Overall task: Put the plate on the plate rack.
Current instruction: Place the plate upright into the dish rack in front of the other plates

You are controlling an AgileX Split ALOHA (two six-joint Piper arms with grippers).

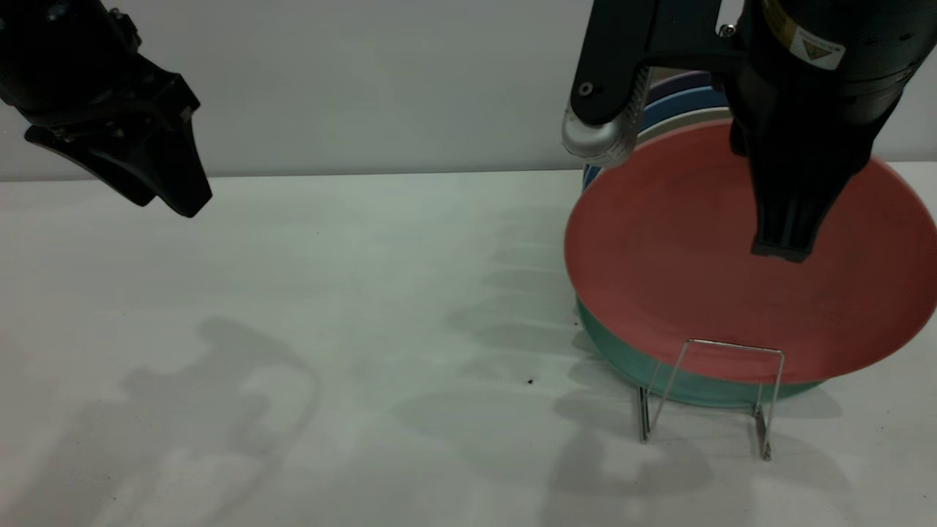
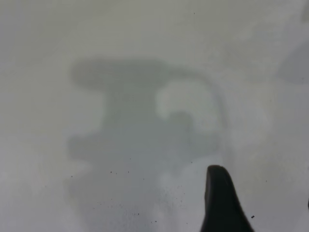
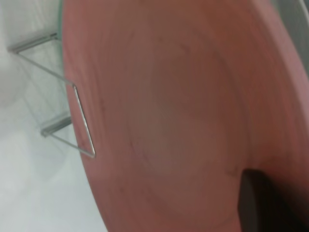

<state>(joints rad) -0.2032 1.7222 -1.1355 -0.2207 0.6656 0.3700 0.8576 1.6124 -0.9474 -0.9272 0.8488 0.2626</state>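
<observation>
Pink plate (image 1: 681,293) behind wire rack (image 1: 721,391)

- The pink plate (image 3: 183,111) fills most of the view, its face turned toward the camera and its low raised rim curving along one edge.
- A dark gripper finger (image 3: 263,203) lies against the plate's face near a corner of the frame.
- The plate rack (image 3: 72,116), made of thin silver wire, shows a squared loop right at the plate's edge, partly in front of it.
- A thin green edge (image 3: 61,29) peeks out from behind the plate's rim.
- The white table (image 3: 34,193) lies beneath the rack.
</observation>
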